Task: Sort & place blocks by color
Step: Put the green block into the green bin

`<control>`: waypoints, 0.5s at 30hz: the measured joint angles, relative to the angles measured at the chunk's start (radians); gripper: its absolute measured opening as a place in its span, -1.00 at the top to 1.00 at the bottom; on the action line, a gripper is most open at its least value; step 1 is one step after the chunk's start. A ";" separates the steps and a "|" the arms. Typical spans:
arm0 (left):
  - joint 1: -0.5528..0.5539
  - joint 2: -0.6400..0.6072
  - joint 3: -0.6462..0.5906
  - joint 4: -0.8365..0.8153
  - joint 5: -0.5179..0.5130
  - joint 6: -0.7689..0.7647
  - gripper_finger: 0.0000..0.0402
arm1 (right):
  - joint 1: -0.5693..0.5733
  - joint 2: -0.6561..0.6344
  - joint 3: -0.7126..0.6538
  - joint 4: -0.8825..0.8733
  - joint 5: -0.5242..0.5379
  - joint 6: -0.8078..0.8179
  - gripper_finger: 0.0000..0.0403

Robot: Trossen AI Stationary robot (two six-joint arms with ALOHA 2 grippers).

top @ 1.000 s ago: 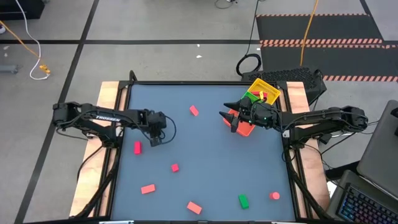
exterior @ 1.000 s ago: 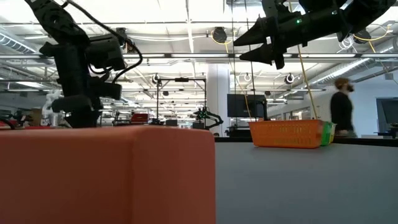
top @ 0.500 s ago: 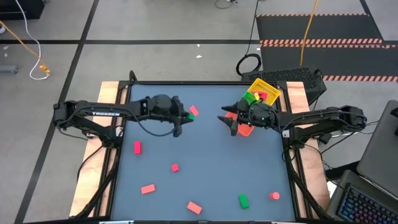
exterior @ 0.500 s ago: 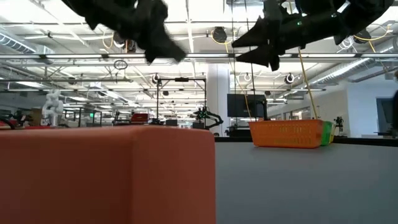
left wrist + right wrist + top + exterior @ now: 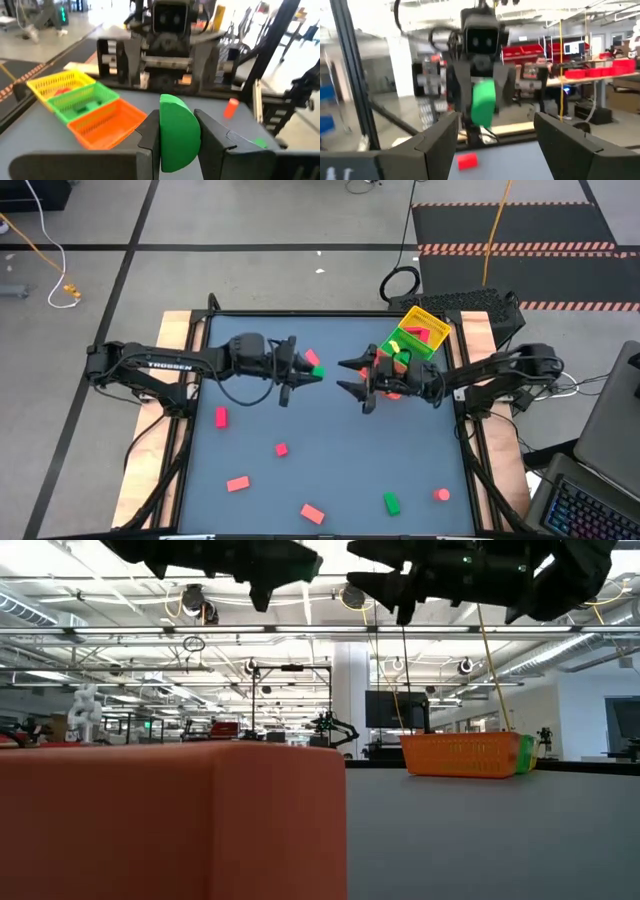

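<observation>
- The tray (image 5: 416, 340) sits at the table's two o'clock; its yellow bin holds something red, its green bin a green piece.
- Left gripper (image 5: 176, 131), mid-table, clamps a green block (image 5: 176, 131).
- Right gripper (image 5: 352, 376) faces it at three o'clock, fingers wide.

Green block (image 5: 178, 131) half hidden between left pincer (image 5: 179, 135) fingers, lower end in full view.

Left gripper (image 5: 310, 372) and right gripper (image 5: 350, 375) facing mid-table, tray (image 5: 432, 326) behind right, blocks (image 5: 236, 483) scattered in front
</observation>
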 joint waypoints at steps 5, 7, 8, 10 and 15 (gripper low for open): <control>-0.001 0.023 0.000 -0.025 -0.014 0.072 0.58 | -0.007 0.068 0.003 0.092 0.001 0.182 -0.26; -0.003 0.026 -0.002 -0.039 -0.015 0.103 0.58 | -0.011 0.090 0.013 0.083 -0.001 0.181 -0.26; -0.003 0.035 -0.001 -0.024 -0.018 0.099 0.58 | -0.011 0.098 0.020 0.075 0.001 0.120 -0.26; 0.002 0.049 0.004 -0.017 -0.025 0.045 0.57 | 0.007 0.108 0.025 0.058 0.007 -0.095 -0.26; 0.032 0.082 0.000 -0.012 -0.032 -0.154 0.56 | 0.081 0.112 0.026 -0.008 0.026 -0.633 -0.26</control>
